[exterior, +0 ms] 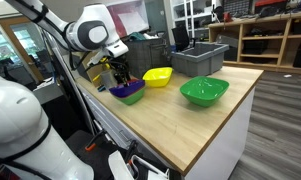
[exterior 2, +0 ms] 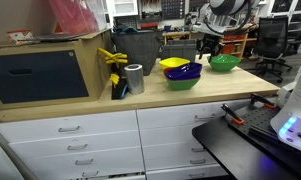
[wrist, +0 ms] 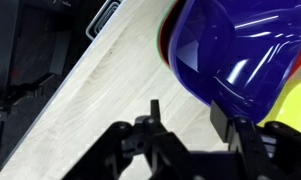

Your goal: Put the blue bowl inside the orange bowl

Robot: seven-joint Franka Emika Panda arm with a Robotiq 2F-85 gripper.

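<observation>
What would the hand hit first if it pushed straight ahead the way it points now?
Likely the near rim of the blue bowl, right ahead of one side of the hand; the other side faces bare tabletop. Depth is unclear.

Bowls in a row on my table [exterior: 180, 125], bins [exterior: 200, 57] behind.
I see blue bowl [exterior: 127, 90] nested in a lower bowl [exterior: 134, 101], yellow bowl [exterior: 158, 76] just beside, green bowl [exterior: 204, 91] further along; pincer [exterior: 119, 80] over the blue bowl's rim.

No readable text, label, brand or number in any view, cardboard box [exterior 2: 85, 45] at left of an exterior view too blurred for lettering, background shelves [exterior: 270, 35] too small to read
</observation>
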